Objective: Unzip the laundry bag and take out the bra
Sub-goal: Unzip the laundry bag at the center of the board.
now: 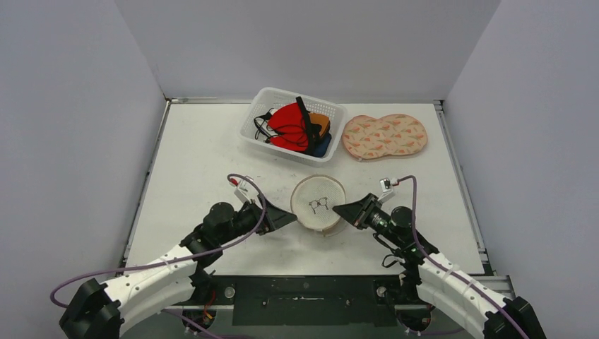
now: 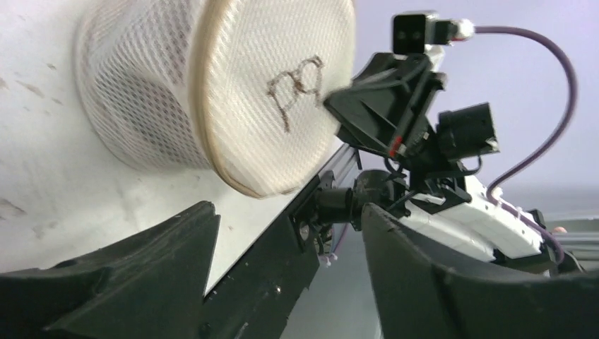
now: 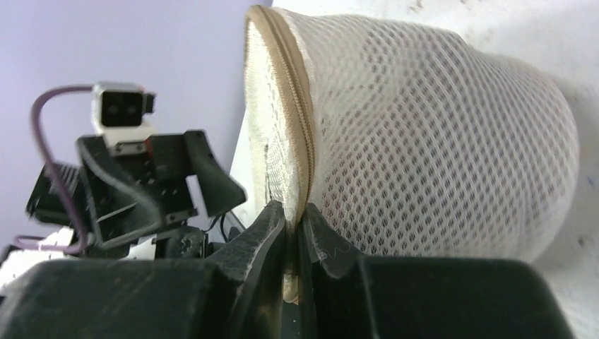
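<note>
The laundry bag is a round white mesh drum with a tan zip round its flat top, standing at the table's middle front. My right gripper is at its right side. In the right wrist view the gripper is shut on the tan zip seam at the rim of the bag. My left gripper is just left of the bag and apart from it. It stands open with nothing between its fingers, at about the height of the bag's top. The bra is in the white basket.
A white basket with red, black and orange garments stands at the back centre. A flat peach patterned piece lies to its right. White walls close in the table on three sides.
</note>
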